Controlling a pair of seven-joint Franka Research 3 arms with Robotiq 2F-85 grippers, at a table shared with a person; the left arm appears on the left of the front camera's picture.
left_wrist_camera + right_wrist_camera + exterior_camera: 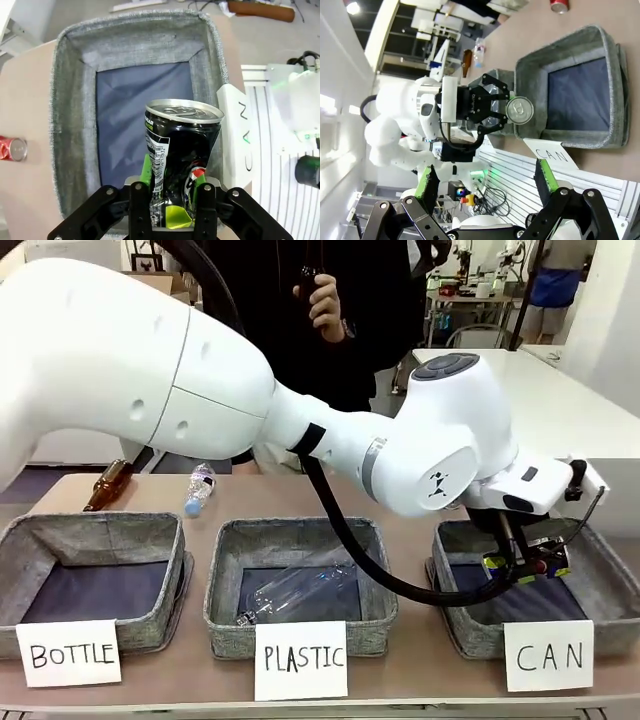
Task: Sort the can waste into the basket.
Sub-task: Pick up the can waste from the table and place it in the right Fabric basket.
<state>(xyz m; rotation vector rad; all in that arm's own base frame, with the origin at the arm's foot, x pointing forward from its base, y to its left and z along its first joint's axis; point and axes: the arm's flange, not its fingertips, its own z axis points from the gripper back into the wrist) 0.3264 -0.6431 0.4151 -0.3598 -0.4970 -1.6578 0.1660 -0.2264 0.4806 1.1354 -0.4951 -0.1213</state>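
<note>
The left gripper [172,210] is clenched on the dark printed can [181,150]. Both green pads [145,170] press against the can's lower body, 1 on each side, and the can lies sideways between the fingers with its silver lid at the far end from the fingertips. The can is dented near the right-hand pad. Directly beyond the fingertips lies the CAN basket [70,100], its dark bottom bare; the held can hangs above this basket's interior, not touching the fabric walls. The white CAN sign [240,135] sits just right of the fingers, on the basket's outer wall.

The red can [12,148] lies on its side on the table [25,90], outside the basket, well to the left of the left gripper's fingers.

The right gripper [487,187] is released: its 2 fingers stand wide apart with nothing between them. Beyond its fingertips, the left gripper, the held can and the CAN basket are in view.
</note>
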